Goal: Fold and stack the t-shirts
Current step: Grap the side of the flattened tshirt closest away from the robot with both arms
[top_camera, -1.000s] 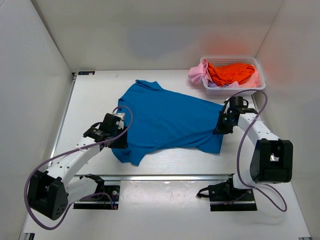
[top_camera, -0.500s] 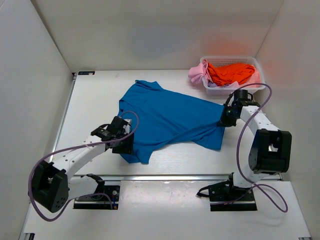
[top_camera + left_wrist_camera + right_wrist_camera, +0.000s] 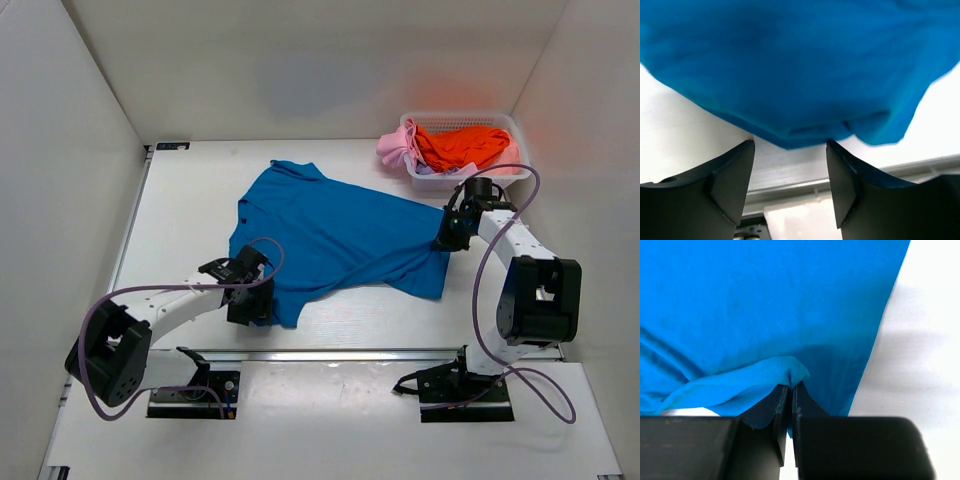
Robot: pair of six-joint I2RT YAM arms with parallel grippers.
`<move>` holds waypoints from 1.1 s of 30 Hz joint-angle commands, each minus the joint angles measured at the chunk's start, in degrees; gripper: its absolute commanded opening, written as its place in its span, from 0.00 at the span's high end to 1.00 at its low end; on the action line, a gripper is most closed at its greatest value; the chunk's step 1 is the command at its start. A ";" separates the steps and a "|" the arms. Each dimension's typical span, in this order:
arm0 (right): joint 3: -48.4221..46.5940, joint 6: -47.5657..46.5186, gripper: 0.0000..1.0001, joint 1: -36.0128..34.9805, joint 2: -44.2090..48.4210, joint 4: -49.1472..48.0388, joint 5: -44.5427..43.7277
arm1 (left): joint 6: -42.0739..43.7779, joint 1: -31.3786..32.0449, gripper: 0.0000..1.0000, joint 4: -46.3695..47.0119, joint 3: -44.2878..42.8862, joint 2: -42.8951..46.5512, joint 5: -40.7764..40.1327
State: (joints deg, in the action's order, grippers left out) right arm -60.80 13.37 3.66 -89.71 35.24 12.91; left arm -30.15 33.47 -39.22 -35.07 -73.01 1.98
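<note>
A bright blue t-shirt (image 3: 330,235) lies spread across the middle of the table. My left gripper (image 3: 252,300) is open at the shirt's near left edge; in the left wrist view the blue cloth (image 3: 800,70) hangs just beyond the fingertips (image 3: 737,165), not pinched. My right gripper (image 3: 443,240) is shut on a fold of the shirt's right edge (image 3: 785,371), seen pinched between the fingers in the right wrist view. Orange (image 3: 460,143), pink (image 3: 394,148) and pale lilac (image 3: 432,170) shirts sit in the basket.
A white mesh basket (image 3: 518,135) stands at the back right corner. A metal rail (image 3: 350,354) runs along the table's near edge, close to my left gripper. White walls enclose the table on three sides.
My left gripper has moved right and nearer along the shirt's left edge, and the cloth there has bunched inward. My right gripper has shifted slightly back, still holding the shirt's right edge.
</note>
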 commanded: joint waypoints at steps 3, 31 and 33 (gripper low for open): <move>-1.70 -0.09 1.00 -0.15 0.59 -1.85 0.45 | -4.04 -0.95 0.31 4.68 0.71 -0.73 -7.95; 18.07 8.79 1.00 -13.33 30.28 18.54 -1.05 | 14.77 -19.23 1.00 -5.51 -11.95 8.24 -9.53; 19.48 8.34 1.00 -13.85 31.70 20.04 0.01 | 15.29 -20.28 1.00 -5.69 -12.74 8.06 -10.24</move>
State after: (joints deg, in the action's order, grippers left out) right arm -42.52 21.04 -9.43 -60.47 52.34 11.16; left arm -17.21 14.37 -44.58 -46.87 -66.52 -7.05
